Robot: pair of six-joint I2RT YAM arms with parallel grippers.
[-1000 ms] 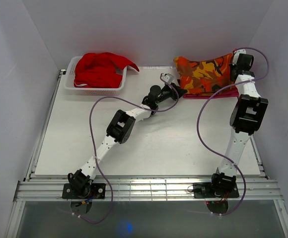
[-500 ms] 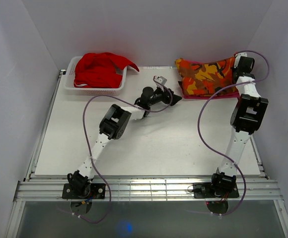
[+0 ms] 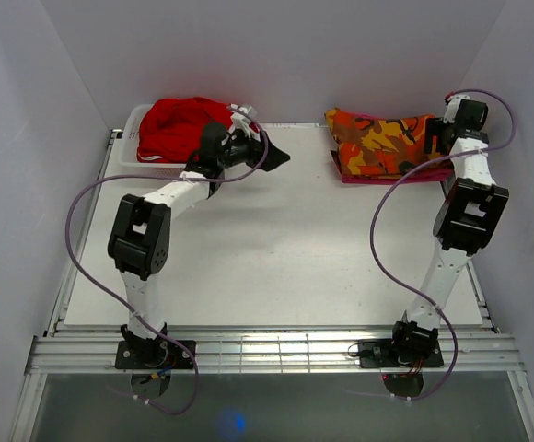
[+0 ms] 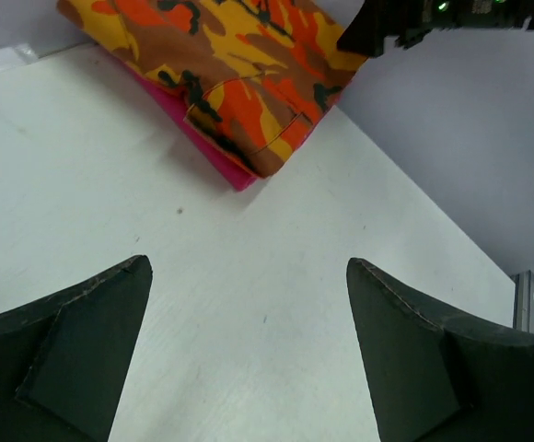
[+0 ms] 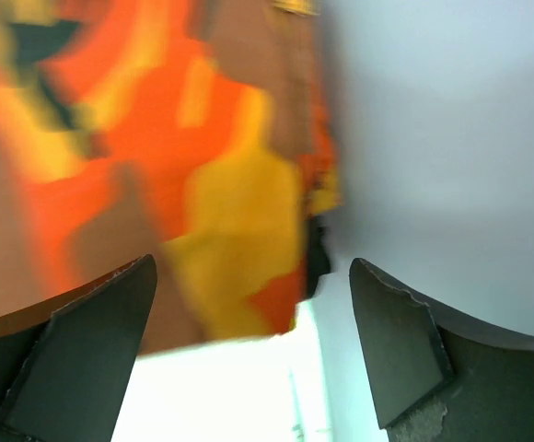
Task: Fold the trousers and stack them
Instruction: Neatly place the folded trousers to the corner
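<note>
The trousers (image 3: 382,140), in orange, red, yellow and black camouflage, lie folded at the table's back right on a pink folded cloth (image 3: 391,175). My right gripper (image 3: 437,134) hovers at their right end, open, nothing between its fingers. In the right wrist view the trousers (image 5: 156,138) fill the upper left, blurred, beyond the open gripper (image 5: 250,267). My left gripper (image 3: 272,157) is open over bare table, well left of the trousers. The left wrist view shows trousers (image 4: 230,64) and pink cloth (image 4: 219,155) far ahead of the open gripper (image 4: 249,267).
A white basket (image 3: 131,155) at the back left holds a plain red garment (image 3: 184,124); the left arm's wrist is right beside it. Walls close in on the left, right and back. The right gripper's body (image 4: 433,18) shows at the top of the left wrist view.
Both grippers opened and let go of the trousers, which settled flat on the pink cloth. The left arm swung left to the basket; the right gripper drew back slightly to the right.
</note>
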